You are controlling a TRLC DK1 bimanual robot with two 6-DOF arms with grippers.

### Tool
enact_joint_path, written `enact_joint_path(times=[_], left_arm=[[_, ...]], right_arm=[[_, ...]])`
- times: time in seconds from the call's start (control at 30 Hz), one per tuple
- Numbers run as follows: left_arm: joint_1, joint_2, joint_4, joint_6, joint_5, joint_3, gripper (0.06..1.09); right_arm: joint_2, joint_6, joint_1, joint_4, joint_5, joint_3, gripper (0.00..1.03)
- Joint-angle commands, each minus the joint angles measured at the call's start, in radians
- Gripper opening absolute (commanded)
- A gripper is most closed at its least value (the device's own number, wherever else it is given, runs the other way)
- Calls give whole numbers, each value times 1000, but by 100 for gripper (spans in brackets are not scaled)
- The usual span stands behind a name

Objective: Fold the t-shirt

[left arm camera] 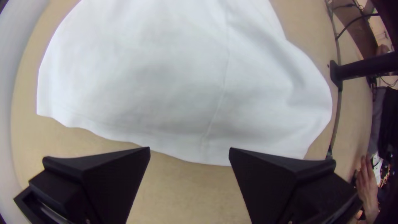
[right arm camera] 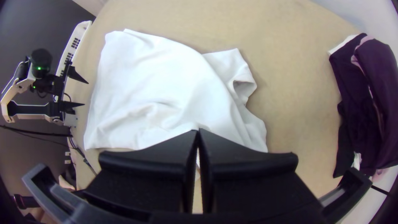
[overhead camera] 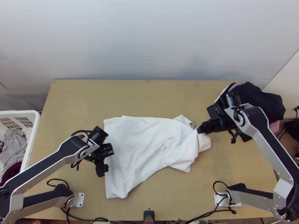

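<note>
At the left, clothes [overhead camera: 14, 145] are held in a white basket [overhead camera: 37, 121]. The left gripper [overhead camera: 108, 160] is seen at the t-shirt's left edge, its fingers spread apart. On the table [overhead camera: 74, 104], the white t-shirt [overhead camera: 134, 145] is laid out flat at left, rumpled and bunched at right, where cloth is pinched between the right gripper's [overhead camera: 199, 130] closed fingers. Dark clothes [overhead camera: 265, 102] are heaped at the far right.

My top view is bright and softly lit, a faint shadow smudging the wall [overhead camera: 112, 44] at upper right of centre. In my right wrist view the shirt [right arm camera: 157, 74] glares almost featureless white beside a dim left side. Both my wrist views bow the table's [left arm camera: 178, 186] edges and darken towards the corners.
</note>
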Motion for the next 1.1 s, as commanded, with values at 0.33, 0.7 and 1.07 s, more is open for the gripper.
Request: enact_joint_path(times=[0.33, 0.7, 1.07], left_arm=[[-47, 37, 121, 10, -34, -114, 98], [-60, 60, 176, 6, -45, -147, 77], [-70, 63, 197, -13, -38, -143, 28]], right_arm=[[20, 13, 10, 25, -1, 43, 3], [21, 13, 2, 38, -1, 47, 3], [20, 13, 1, 46, -1, 47, 3]])
